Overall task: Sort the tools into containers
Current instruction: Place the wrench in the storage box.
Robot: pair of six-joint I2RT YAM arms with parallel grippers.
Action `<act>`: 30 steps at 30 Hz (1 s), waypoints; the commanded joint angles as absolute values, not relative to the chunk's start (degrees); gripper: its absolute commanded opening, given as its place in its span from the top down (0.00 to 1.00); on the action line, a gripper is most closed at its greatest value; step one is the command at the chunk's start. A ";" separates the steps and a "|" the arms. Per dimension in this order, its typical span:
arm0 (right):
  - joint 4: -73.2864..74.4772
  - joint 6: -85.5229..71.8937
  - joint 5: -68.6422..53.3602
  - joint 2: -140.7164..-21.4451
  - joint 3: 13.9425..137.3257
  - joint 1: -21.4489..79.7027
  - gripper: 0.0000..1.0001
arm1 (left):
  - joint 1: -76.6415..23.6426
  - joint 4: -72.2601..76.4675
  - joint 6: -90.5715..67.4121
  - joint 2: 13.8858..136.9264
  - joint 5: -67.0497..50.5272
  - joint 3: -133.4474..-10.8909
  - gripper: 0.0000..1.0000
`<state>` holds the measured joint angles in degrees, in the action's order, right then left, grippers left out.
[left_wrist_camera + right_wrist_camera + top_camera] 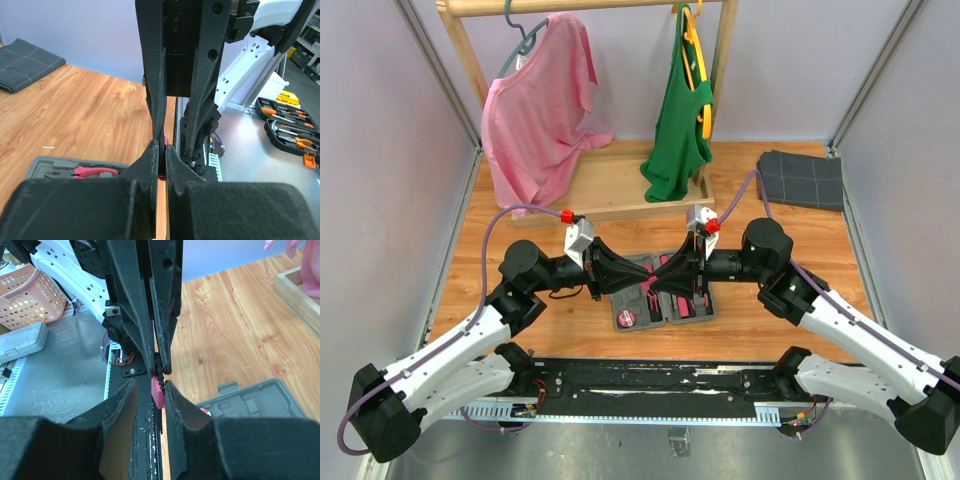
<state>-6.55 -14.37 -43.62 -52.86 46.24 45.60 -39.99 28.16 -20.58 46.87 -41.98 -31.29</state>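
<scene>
Pink tool: a small pink tool (158, 392) with a toothed edge, held in the air over the tabletop (465, 290) close to the open case; which tool it is cannot be told.
Left claw: the left claw (160, 152) is clenched on the pink tool, with the fingertips pinched together around it.
Right claw: the right claw (149, 386) meets the left one tip to tip. Its fingers stand apart on either side of the pink tool, one just beside it and the other with a gap showing, so it is released and not gripping.
Tool case: the grey tool case (265, 400) lies opened flat in two halves at the middle of the tabletop, under the spot where the two claws meet.
Inside the case: red-handled pliers (92, 172) lie in a recess. A round red piece (628, 320) sits in the near corner of the left half. Pink-handled tools (688, 305) fill the right half.
Cloth: a folded dark grey cloth (802, 178) with grid lines lies at the far right corner, well apart from the case.
Rack: a wooden rack (610, 185) stands along the far side, carrying a pink shirt (535, 110) and a green shirt (678, 130) on hangers.
</scene>
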 commanded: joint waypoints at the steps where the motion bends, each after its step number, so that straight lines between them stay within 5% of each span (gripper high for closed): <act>1: -11.09 -16.37 -45.85 -53.12 46.78 44.89 0.72 | -40.51 29.62 -20.34 47.73 -42.65 -33.96 0.99; 8: -11.04 -16.60 -46.35 -54.21 46.67 44.91 0.75 | -40.69 29.62 -20.15 48.08 -42.40 -34.54 1.00; 14: -7.30 -15.01 -45.35 -53.49 46.79 44.81 0.68 | -40.74 29.62 -20.20 47.67 -42.17 -34.24 0.99; 26: -8.53 -15.99 -45.74 -52.63 45.59 44.82 0.88 | -40.78 29.61 -20.44 48.22 -42.36 -34.44 0.99; 30: -9.67 -16.40 -45.75 -53.31 45.36 44.82 0.99 | -40.85 29.62 -20.81 48.47 -42.25 -34.37 0.93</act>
